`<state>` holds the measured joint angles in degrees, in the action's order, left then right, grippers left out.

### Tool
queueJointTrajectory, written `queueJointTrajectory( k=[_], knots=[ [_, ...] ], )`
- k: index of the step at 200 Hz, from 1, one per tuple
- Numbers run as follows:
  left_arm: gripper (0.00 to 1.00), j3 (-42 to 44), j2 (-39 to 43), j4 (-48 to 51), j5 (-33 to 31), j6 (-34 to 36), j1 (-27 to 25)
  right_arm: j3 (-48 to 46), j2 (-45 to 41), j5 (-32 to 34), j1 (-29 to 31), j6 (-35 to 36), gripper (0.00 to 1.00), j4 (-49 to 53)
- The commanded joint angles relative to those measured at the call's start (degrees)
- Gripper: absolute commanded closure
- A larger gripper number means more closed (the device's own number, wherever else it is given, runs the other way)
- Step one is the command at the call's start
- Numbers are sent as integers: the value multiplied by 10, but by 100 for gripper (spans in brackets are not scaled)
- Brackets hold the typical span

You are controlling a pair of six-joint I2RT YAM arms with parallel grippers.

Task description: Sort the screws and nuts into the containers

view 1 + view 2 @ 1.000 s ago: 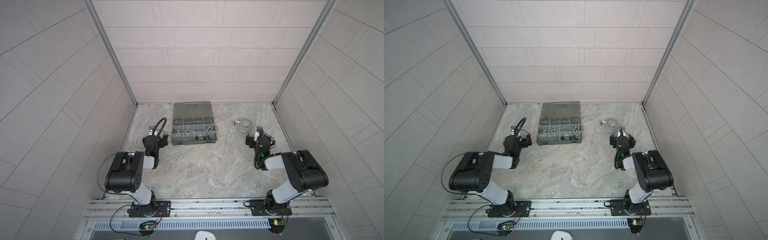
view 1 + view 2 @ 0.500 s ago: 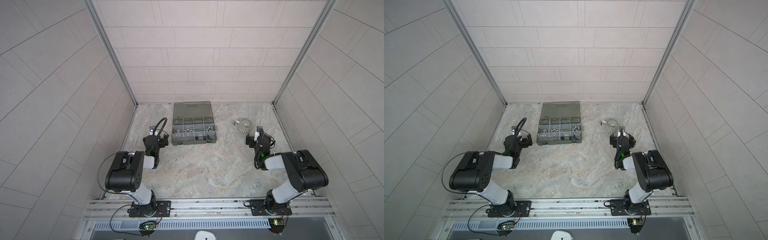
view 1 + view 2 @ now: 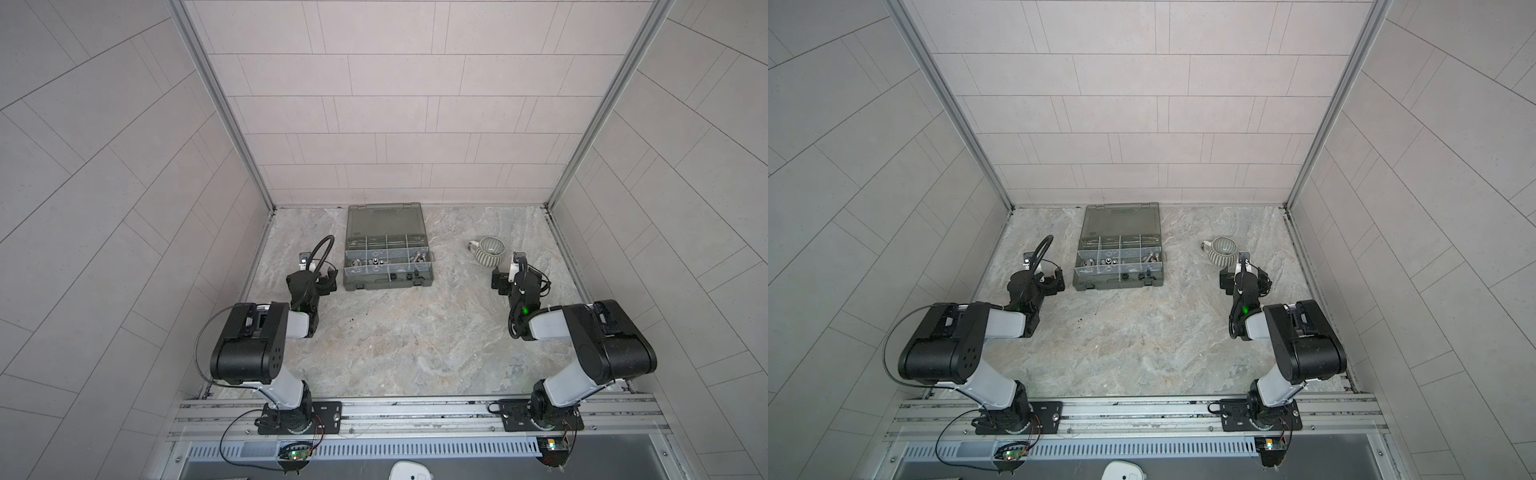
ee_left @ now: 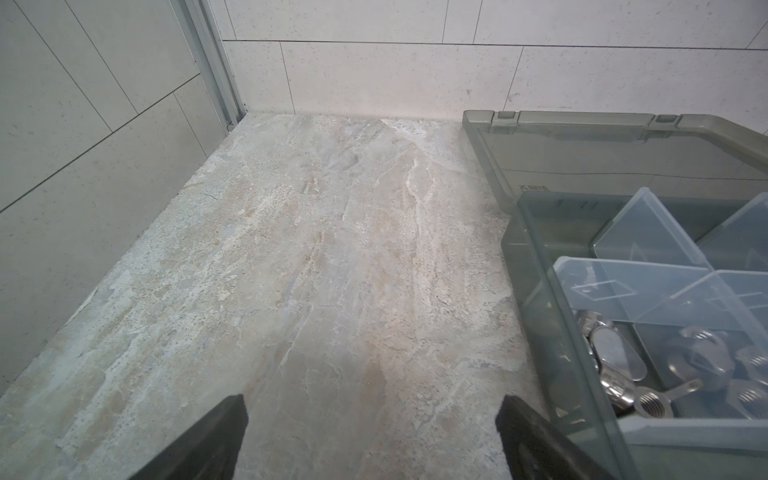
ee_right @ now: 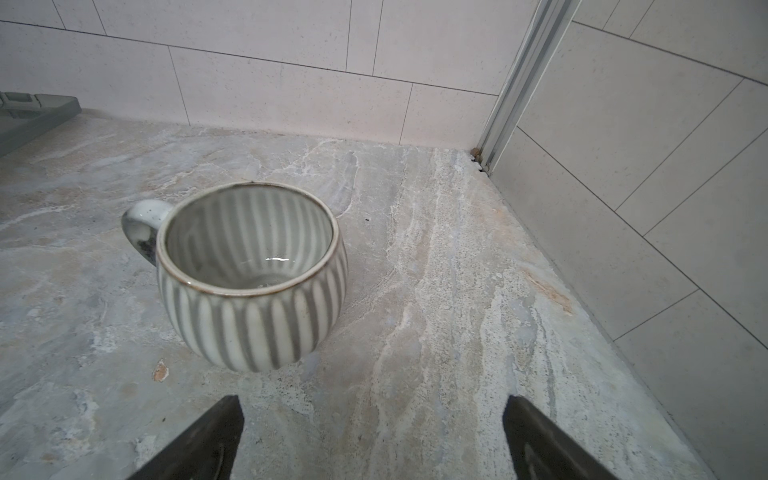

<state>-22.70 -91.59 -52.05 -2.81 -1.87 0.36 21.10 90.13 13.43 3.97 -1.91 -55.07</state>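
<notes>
Both arms are folded back, and the left hand [image 4: 372, 417] and right hand [image 5: 372, 415] are each spread wide and empty. The nuts [image 4: 702, 361] and screws [image 3: 419, 257] lie in the containers [image 3: 386, 249] of the organizer case [image 3: 386, 286] at far centre. Sorting looks finished, unless the dark specks [image 3: 351, 320] on the surface [image 3: 415, 353] are nuts; the next move is to check them. The case's long axis runs left-right, with its lid open toward the far wall. The screws' direction is unreadable.
</notes>
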Motion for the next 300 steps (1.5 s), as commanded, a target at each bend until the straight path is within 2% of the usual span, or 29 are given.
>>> queueJointTrajectory(
  k=[1, 191, 265, 300],
  knots=[
    [0, -2, -1, -12, 0, 0, 2, -3, 2, -1, -1, 8, 1, -6],
    [0, -4, 6, 1, 2, 1, 1, -4, 2, -24, -10, 9, 1, -6],
    [0, -23, 39, 90, 6, 6, 0, -4, 2, -24, -11, 8, 1, -9],
    [0, -21, 33, 78, 1, 9, -2, -5, 2, -25, -10, 8, 1, -10]
  ],
)
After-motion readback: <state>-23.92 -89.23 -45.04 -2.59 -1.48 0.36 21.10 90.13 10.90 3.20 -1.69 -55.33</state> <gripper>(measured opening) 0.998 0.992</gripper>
